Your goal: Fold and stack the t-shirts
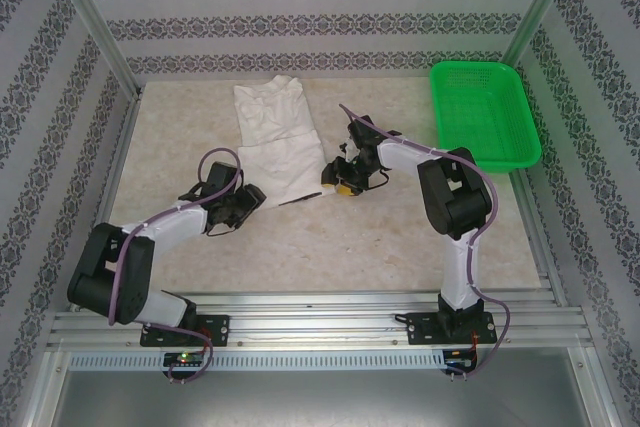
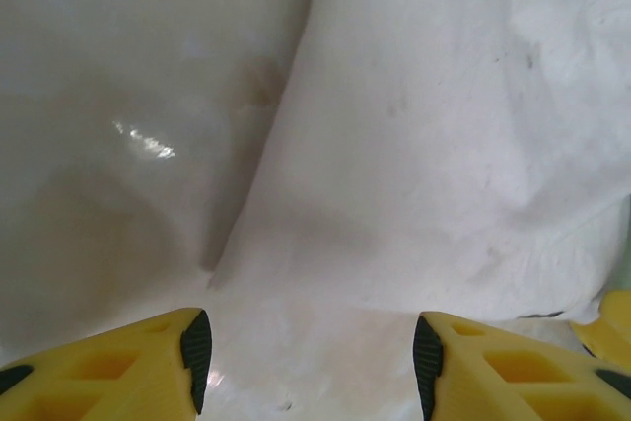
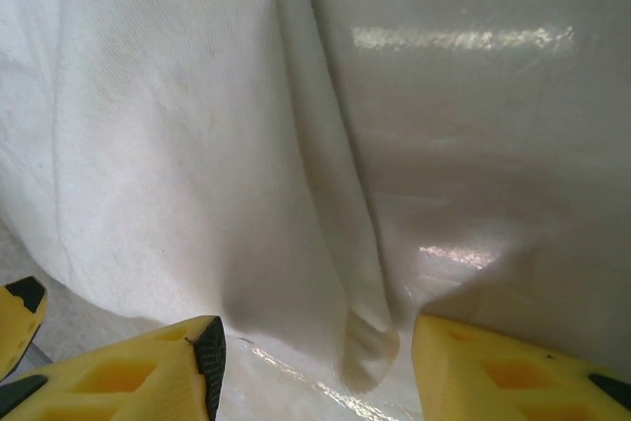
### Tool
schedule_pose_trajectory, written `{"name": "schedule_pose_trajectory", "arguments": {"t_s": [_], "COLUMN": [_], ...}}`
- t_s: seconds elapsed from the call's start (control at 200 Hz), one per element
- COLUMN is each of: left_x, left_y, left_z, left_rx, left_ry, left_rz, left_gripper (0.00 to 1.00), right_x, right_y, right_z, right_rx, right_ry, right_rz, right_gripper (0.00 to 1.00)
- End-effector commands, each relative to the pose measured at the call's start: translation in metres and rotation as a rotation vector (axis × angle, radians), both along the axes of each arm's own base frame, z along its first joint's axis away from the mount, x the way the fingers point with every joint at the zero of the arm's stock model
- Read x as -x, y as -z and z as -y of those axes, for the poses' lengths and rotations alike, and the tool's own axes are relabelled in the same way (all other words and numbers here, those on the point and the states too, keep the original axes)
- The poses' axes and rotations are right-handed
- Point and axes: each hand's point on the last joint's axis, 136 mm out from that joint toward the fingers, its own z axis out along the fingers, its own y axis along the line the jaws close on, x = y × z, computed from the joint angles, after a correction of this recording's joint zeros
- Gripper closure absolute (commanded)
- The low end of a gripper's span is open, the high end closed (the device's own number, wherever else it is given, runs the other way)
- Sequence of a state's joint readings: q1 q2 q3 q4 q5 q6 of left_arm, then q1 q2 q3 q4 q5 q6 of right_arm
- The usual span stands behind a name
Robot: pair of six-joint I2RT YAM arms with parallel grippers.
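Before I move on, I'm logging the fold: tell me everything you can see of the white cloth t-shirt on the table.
The white cloth t-shirt lies flat on the beige table. It looks folded lengthwise, narrower at its far end, and softly creased. Its near end lies between the left gripper and right gripper, both open; the right one straddles a folded edge.

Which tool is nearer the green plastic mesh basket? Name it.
The right tool, at the white cloth t-shirt's right edge; the left tool is beyond the shirt.
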State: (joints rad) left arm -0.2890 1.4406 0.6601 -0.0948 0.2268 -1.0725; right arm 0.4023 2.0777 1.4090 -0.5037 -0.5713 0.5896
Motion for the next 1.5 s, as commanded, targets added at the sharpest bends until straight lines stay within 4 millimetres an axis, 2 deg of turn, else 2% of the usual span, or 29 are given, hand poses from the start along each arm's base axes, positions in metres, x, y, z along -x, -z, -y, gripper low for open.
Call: {"name": "schedule_pose_trajectory", "arguments": {"t_s": [0.0, 0.21, 0.47, 0.585, 0.639, 0.774, 0.809, 0.844, 0.944, 1.049, 1.264, 1.379, 1.499], "left_x": [-0.01, -0.02, -0.008, -0.006, -0.007, -0.01, -0.01, -0.01, -0.004, 0.008, 0.053, 0.076, 0.093], "left_y": [0.002, 0.01, 0.011, 0.01, 0.007, -0.006, -0.01, -0.015, -0.025, -0.035, -0.045, -0.055, -0.075], "left_z": [0.004, 0.007, 0.003, 0.001, 0.001, 0.0, 0.001, 0.0, -0.001, -0.003, -0.013, -0.02, -0.016], "left_rx": [0.006, 0.004, -0.037, -0.05, -0.058, -0.088, -0.096, -0.102, -0.118, -0.125, -0.128, -0.123, -0.093], "left_ry": [-0.022, -0.021, 0.003, 0.009, 0.018, 0.057, 0.07, 0.079, 0.105, 0.125, 0.135, 0.122, 0.13], "left_rz": [0.034, 0.032, -0.015, -0.013, -0.007, 0.015, 0.02, 0.024, 0.027, 0.024, -0.009, -0.011, 0.02], "left_gripper": [0.44, 0.5, 0.83, 0.94, 1.0, 1.0, 1.0, 1.0, 1.0, 1.0, 1.0, 1.0, 1.0], "right_x": [-0.002, -0.005, -0.002, -0.002, -0.002, -0.002, 0.0, 0.002, 0.014, 0.035, 0.081, 0.103, 0.123], "right_y": [-0.002, -0.003, 0.001, 0.005, 0.006, 0.003, 0.002, 0.0, -0.009, -0.017, -0.025, -0.038, -0.057], "right_z": [-0.008, -0.011, -0.012, -0.013, -0.013, -0.014, -0.014, -0.012, -0.01, -0.012, -0.008, -0.01, -0.017], "right_rx": [-0.022, -0.028, -0.013, -0.009, -0.001, 0.008, 0.01, 0.011, -0.003, -0.018, -0.016, -0.02, -0.032], "right_ry": [-0.006, -0.005, -0.004, 0.007, 0.011, 0.021, 0.023, 0.03, 0.048, 0.057, 0.083, 0.092, 0.088], "right_rz": [-0.006, -0.009, -0.027, -0.037, -0.036, -0.033, -0.034, -0.035, -0.054, -0.081, -0.14, -0.152, -0.146], "right_gripper": [0.47, 0.49, 0.58, 0.64, 0.7, 0.96, 1.0, 1.0, 1.0, 1.0, 1.0, 1.0, 1.0]}}
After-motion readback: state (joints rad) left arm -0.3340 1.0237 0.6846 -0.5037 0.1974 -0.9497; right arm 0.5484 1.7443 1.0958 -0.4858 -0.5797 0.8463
